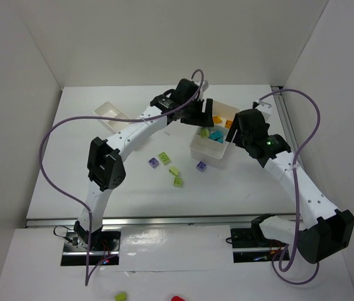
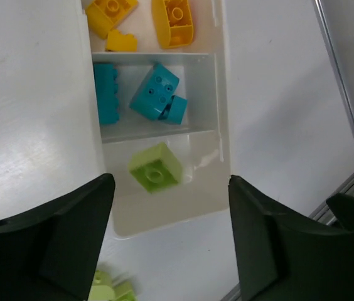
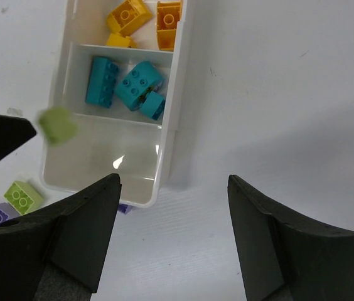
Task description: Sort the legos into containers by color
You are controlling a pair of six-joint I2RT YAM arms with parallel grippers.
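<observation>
Wide open and holding nothing, the left pincer (image 2: 171,182) hangs over the three-section tray (image 2: 222,94). Well off to its left stands the small tray (image 1: 111,111). Closer, left of it and toward the arm bases, loose lime bricks (image 1: 174,170) and purple bricks (image 1: 154,162) lie on the table (image 1: 133,194). Directly beneath it a lime brick (image 2: 155,168) is at the tray's nearest section; whether resting or in the air, I cannot tell. Cyan bricks (image 2: 156,93) lie in the middle section, orange-yellow bricks (image 2: 176,22) in the far one. Just right of the tray, the right pincer (image 3: 174,182) is also spread open, empty.
</observation>
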